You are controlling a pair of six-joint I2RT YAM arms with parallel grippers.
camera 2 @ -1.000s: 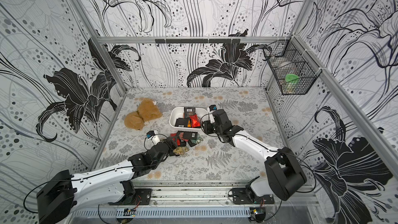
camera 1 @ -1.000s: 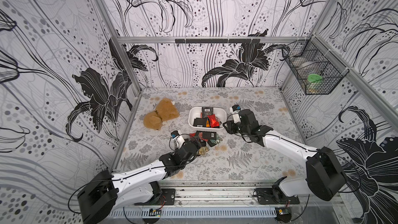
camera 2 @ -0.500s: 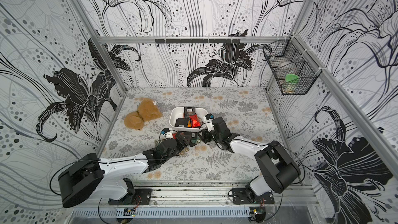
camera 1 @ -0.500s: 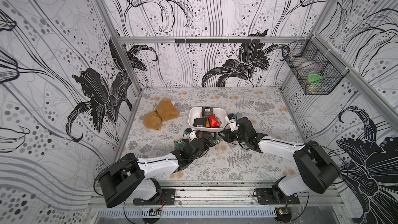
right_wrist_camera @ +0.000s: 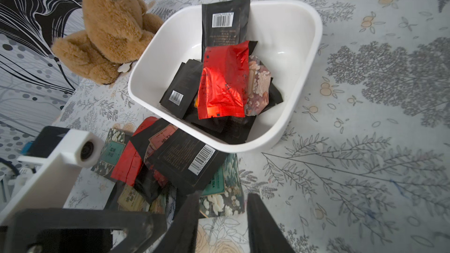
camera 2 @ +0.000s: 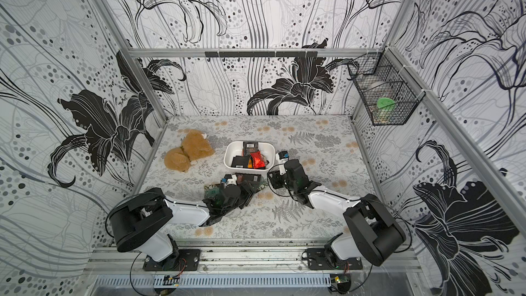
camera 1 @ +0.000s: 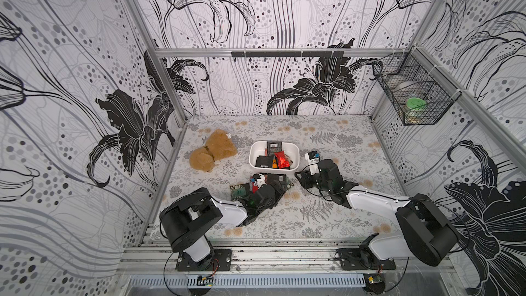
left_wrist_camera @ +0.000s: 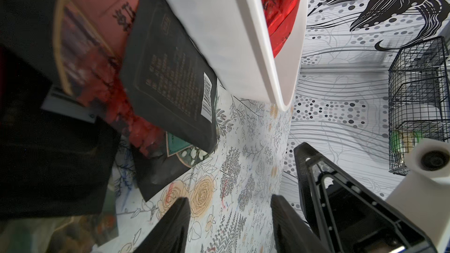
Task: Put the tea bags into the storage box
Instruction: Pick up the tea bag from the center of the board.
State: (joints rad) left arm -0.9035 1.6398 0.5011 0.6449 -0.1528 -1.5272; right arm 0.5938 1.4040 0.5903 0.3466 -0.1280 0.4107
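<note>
Floral-printed pale tablecloth point(camera 1: 327, 217) covers the floor of a cell walled in black-and-white lily wallpaper. Both arms stretch low over it and meet near the middle.

The left gripper point(left_wrist_camera: 230, 199) has its two black fingers point(left_wrist_camera: 170, 225) parted, with only cloth showing between them; it holds nothing. Just off to one side of those fingers lies the loose heap of flat foil tea bags point(left_wrist_camera: 168, 76). Black, red and green-labelled ones overlap there, and the topmost black one shows a barcode. Ahead of the fingertips stands the white plastic rectangular storage box point(left_wrist_camera: 219, 20), with the heap's far edge tucked against its near wall.

The right gripper point(right_wrist_camera: 224, 194) sits close beside the left one, its jaws likewise apart and empty. One finger point(right_wrist_camera: 187, 215) is at the edge of a green-labelled sachet point(right_wrist_camera: 216, 186) on the heap's near side. From this hand the heap is directly ahead and the box just beyond it.

Inside the box a shiny red foil sachet point(right_wrist_camera: 222, 88) lies on top of black ones, and a long black barcoded sachet point(right_wrist_camera: 225, 25) leans on the far wall. Beyond the box, to this gripper's left, sits a brown plush toy point(right_wrist_camera: 109, 27). A black wire basket point(camera 1: 415, 98) hangs on the wall, well off to its right.
</note>
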